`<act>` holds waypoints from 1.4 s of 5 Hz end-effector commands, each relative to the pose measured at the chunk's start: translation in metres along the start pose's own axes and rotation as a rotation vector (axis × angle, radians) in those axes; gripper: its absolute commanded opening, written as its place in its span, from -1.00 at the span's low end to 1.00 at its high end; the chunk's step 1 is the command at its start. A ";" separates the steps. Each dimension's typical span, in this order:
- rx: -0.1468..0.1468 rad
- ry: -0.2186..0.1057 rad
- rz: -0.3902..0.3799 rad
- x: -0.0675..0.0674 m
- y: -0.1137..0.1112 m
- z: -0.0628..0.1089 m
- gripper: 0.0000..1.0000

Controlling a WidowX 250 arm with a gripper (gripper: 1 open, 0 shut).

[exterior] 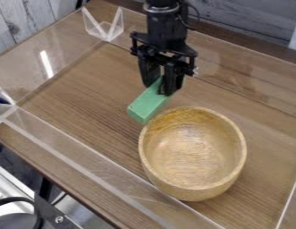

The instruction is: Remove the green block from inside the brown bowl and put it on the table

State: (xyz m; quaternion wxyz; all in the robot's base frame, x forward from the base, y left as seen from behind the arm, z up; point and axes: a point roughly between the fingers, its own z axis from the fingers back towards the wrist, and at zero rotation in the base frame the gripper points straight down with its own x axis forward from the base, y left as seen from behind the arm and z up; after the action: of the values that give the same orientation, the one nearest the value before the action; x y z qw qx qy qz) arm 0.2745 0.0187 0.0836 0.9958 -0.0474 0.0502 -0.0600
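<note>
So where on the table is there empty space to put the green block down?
Bare wood lies left of the brown bowl, reaching the clear wall, and at the far left near the clear bracket. It is tight right where the hand holds the green block, just beside the bowl's rim.

A small clear acrylic V-shaped piece [105, 24] is standing at the far left corner; a black cable [29, 213] is curling below the near-left edge.
</note>
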 end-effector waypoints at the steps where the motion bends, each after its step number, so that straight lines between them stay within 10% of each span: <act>1: 0.017 -0.034 -0.020 0.004 -0.004 0.009 -1.00; 7: 0.027 -0.026 -0.040 0.005 -0.013 0.004 -1.00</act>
State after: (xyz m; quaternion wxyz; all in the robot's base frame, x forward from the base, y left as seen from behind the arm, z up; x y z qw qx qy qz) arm 0.2734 0.0070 0.0801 0.9949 -0.0412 0.0517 -0.0766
